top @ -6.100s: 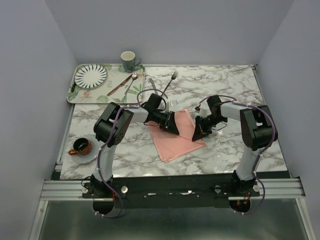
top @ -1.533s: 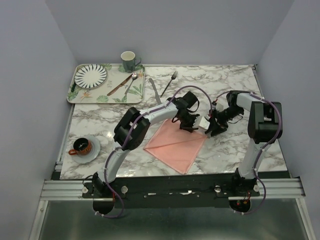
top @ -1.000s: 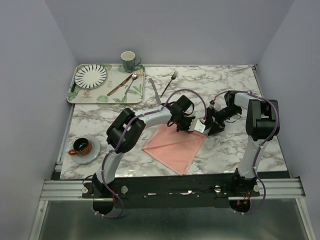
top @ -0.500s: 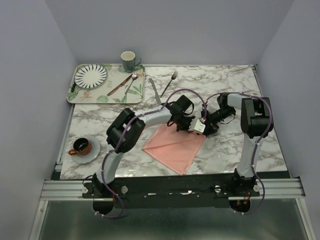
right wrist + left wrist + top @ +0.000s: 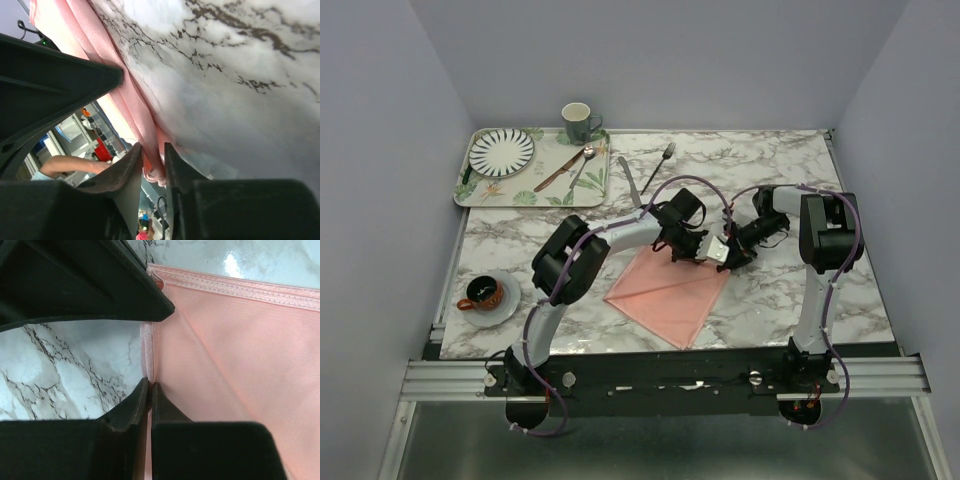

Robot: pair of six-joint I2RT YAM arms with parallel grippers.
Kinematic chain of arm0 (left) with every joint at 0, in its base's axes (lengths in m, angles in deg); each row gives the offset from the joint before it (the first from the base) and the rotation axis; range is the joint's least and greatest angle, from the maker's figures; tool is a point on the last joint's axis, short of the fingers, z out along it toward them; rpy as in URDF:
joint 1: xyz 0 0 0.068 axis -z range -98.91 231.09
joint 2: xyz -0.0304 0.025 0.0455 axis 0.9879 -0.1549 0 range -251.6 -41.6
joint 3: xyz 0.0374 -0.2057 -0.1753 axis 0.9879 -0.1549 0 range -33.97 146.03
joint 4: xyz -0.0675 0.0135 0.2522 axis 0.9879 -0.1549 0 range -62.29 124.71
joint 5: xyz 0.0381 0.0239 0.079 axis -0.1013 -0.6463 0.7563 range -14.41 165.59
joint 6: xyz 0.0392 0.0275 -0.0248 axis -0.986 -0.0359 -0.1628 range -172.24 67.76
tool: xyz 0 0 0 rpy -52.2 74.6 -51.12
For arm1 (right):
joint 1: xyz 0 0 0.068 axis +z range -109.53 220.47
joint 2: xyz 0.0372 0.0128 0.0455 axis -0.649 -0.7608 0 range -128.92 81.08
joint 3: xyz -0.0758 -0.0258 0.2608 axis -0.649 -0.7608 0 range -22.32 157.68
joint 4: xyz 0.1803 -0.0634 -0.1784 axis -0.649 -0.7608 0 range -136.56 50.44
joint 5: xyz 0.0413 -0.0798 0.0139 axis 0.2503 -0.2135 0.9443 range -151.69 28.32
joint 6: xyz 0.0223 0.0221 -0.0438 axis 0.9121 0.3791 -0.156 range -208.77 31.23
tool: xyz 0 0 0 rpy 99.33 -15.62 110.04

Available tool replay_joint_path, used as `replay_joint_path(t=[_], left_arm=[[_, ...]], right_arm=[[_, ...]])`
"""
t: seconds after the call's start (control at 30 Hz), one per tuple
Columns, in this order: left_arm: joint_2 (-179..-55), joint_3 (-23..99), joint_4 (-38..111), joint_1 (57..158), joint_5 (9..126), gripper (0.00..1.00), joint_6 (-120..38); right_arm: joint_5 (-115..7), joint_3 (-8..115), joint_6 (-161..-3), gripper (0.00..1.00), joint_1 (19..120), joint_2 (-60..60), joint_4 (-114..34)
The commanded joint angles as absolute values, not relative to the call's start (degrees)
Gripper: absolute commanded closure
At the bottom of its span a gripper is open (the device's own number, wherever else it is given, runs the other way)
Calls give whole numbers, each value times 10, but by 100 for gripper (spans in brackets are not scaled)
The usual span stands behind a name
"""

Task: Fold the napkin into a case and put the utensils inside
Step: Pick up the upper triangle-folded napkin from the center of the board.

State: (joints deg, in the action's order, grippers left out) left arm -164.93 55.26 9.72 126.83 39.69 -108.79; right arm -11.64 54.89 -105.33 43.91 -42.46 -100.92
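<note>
The napkin is spread as a diamond on the marble table, near the middle, with a diagonal crease across it. Its far edge, towards the right corner, is pinched by both pincers, which are set close beside each other. The left gripper is clamped tight on the hem. The right gripper is drawn nearly closed, with bunched cloth caught between its fingers. The knife and fork are laid on bare marble farther off, just right of the tray, on which a striped plate is set.
</note>
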Motion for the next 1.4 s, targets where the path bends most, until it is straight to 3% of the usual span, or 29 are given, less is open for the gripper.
replay_joint_path(t=[0.0, 0.07, 0.13, 0.33, 0.6, 0.73, 1.37], left_arm=[[-1632, 552, 77, 1258, 364, 72, -1071], [-1618, 558, 69, 1247, 346, 60, -1033], [-1600, 566, 42, 1221, 312, 49, -1012], [-1567, 596, -90, 1125, 244, 39, -959], [-1603, 625, -176, 1020, 251, 29, -936], [-1626, 635, -184, 1003, 245, 25, -915], [-1720, 619, -151, 990, 190, 27, -716]], right_arm=[[-133, 568, -1065, 86, 443, -435, -1002], [-140, 572, -1072, 99, 447, -429, -1002], [-146, 573, -1081, 99, 449, -421, -1003], [-179, 567, -1124, 99, 478, -397, -1007], [-241, 556, -1187, 99, 535, -361, -994], [-263, 554, -1216, 99, 558, -344, -995], [-305, 561, -1252, 99, 580, -343, -994]])
